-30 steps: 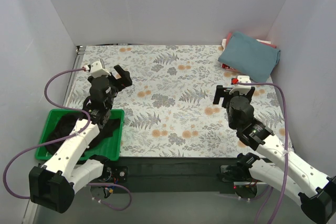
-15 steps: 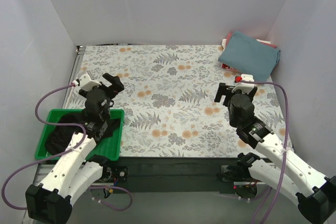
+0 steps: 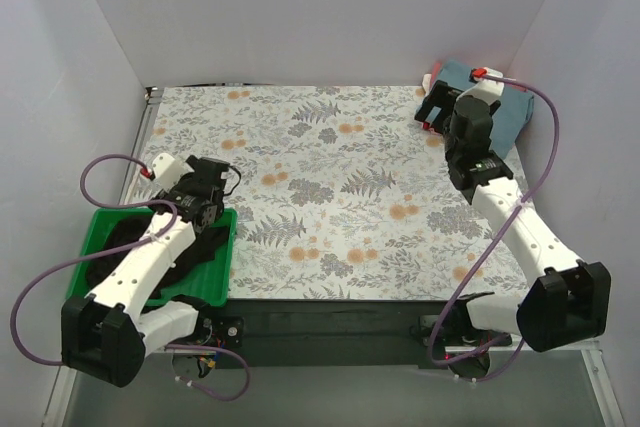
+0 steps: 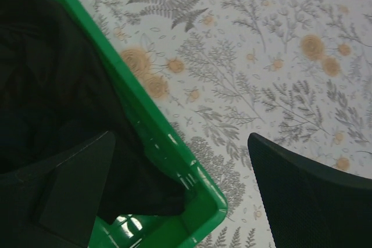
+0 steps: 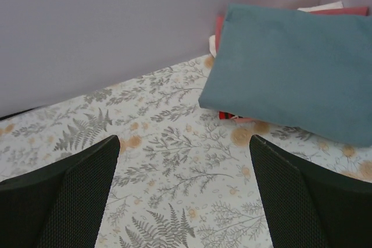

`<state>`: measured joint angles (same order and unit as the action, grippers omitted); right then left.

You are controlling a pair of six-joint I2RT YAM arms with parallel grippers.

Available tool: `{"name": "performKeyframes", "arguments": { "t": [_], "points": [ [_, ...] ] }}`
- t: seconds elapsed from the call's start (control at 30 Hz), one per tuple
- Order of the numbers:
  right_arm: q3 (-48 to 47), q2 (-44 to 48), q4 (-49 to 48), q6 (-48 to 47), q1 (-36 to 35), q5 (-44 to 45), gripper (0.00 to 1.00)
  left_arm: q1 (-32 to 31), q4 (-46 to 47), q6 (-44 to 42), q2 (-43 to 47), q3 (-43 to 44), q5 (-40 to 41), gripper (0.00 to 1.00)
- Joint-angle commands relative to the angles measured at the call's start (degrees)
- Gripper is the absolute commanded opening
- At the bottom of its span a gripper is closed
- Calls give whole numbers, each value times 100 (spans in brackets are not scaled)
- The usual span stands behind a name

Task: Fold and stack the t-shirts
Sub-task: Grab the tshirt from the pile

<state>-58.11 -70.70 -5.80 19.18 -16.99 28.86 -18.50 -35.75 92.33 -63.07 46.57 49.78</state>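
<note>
A black t-shirt (image 3: pixel 118 244) lies crumpled in the green tray (image 3: pixel 214 293) at the near left. My left gripper (image 3: pixel 212 187) is open and empty over the tray's far right corner. In the left wrist view (image 4: pixel 180 140) one finger (image 4: pixel 70 184) is above the black shirt (image 4: pixel 52 85) and the other is above the table. A folded teal-blue shirt (image 3: pixel 512 115) tops a stack with red and pink shirts (image 3: pixel 431 80) at the back right. My right gripper (image 3: pixel 438 107) is open and empty just left of that stack. In the right wrist view (image 5: pixel 185 143) the teal shirt (image 5: pixel 290 62) lies ahead to the right, with red cloth (image 5: pixel 226 115) beneath it.
The floral tablecloth (image 3: pixel 330 197) covers the table between the tray and the stack. White walls close the left, back and right sides. The tray's green rim (image 4: pixel 174 161) runs diagonally under my left gripper.
My left gripper has pulled back and dropped towards the tray's corner. My right arm has stretched from mid-table out to the back right stack.
</note>
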Motion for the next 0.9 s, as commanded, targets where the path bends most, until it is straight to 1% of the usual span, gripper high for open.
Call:
{"name": "performKeyframes", "arguments": {
  "t": [0.0,0.03,0.1,0.2,0.3,0.37,0.43,0.5,0.53,0.57,0.67,0.87],
  "points": [
    [-473,-172,-422,121,239,-775,98,-4,-1693,1206,251,195,594,98],
    [-508,-286,-422,173,493,-1212,98,-4,-1942,1591,260,238,638,98],
    [-605,-400,-413,314,697,-1628,98,-4,-2530,1875,243,248,595,98],
    [-834,-682,-264,174,706,-1629,98,-4,-2866,2016,15,221,236,98],
    [-747,-691,-272,358,811,-2102,98,-22,-3139,2140,-144,213,-29,98],
    [-641,-613,-272,446,899,-2402,98,-22,-3219,2157,-40,186,-152,98],
    [-465,-490,-272,385,952,-2525,98,-22,-3018,1921,136,90,-327,95],
    [-299,-393,-272,341,961,-2526,98,-22,-2554,1623,356,-146,-521,93],
    [-254,-297,-272,297,961,-2526,98,-22,-2438,1578,374,-226,-757,92],
    [-210,-270,-264,288,970,-2535,98,-22,-2185,1525,322,-384,-872,91],
    [-105,-138,-263,235,979,-2675,98,-22,-1972,1647,7,-464,-1040,91],
    [53,64,-272,183,987,-2842,98,-4,-1410,1419,-293,-517,-970,90]
  ]
}}
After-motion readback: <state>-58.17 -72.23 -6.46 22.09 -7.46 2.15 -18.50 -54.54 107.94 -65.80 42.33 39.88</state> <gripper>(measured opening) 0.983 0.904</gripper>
